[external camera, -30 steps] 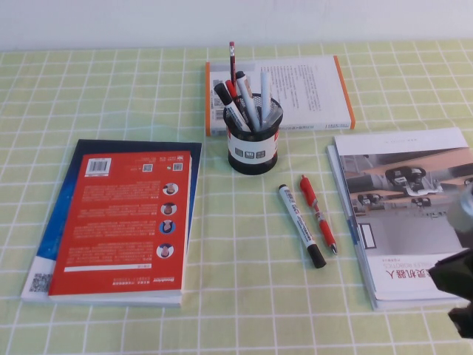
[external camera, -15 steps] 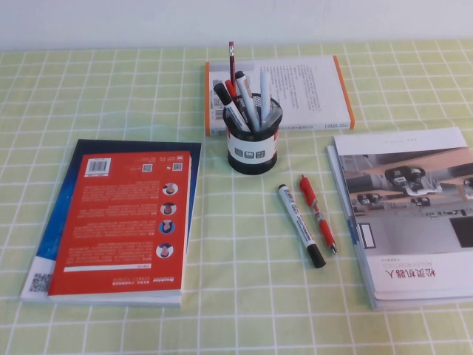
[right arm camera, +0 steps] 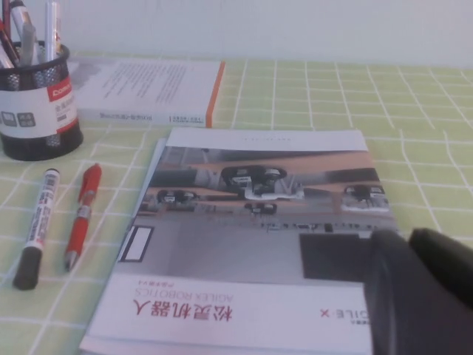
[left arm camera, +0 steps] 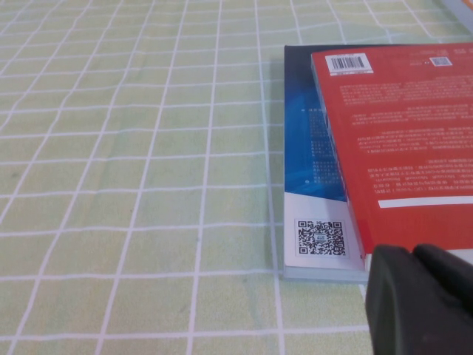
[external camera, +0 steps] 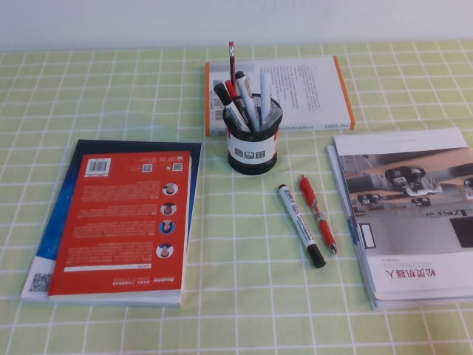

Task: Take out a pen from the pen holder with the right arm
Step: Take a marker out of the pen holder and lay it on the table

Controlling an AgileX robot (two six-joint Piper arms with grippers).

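High view: the mesh pen holder [external camera: 252, 144] stands centre-far on the bench [external camera: 244, 310]. Its pens [external camera: 247, 103] look light, stiff and slick, best pinched at an upper barrel. The right hand [right arm camera: 409, 244], clenched and empty, hovers near-right over a robot booklet [right arm camera: 259, 222], with the holder well apart to its far left. The left hand [left arm camera: 412, 255], clenched, hangs by the red book [left arm camera: 399, 133].

The high camera stands well back on the robot's near side, looking down across the whole checked tablecloth [external camera: 111, 89] toward the far wall. The left wrist camera sits low and close at the near left, facing far past the left gripper [left arm camera: 414, 255] over the red book [left arm camera: 399, 133]. The right wrist camera sits low at the near right, facing far past the right gripper [right arm camera: 410, 240] over the magazine [right arm camera: 259, 222] to the pen holder [right arm camera: 37, 103]. The high view shares all three objects.
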